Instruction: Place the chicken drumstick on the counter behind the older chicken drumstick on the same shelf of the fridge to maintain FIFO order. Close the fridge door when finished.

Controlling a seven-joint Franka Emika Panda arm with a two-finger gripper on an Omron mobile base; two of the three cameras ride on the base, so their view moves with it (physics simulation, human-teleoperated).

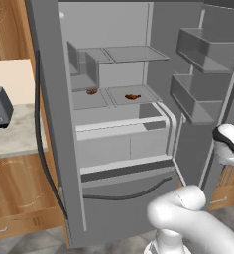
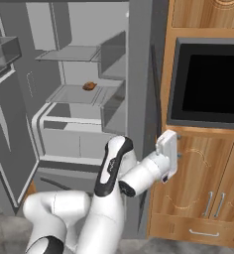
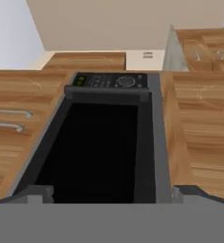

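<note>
Two chicken drumsticks (image 1: 133, 96) lie on the fridge shelf (image 1: 139, 104), well apart from the hand (image 2: 176, 149), whose grip I cannot tell

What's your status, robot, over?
Gripper open, empty, facing the oven. Two chicken drumsticks on the shelf. Fridge open.

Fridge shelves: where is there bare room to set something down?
The upper shelf is bare. On the middle shelf, the front strip is free, as is the gap between the left drumstick and the right drumstick. Crowded only around those two.
</note>
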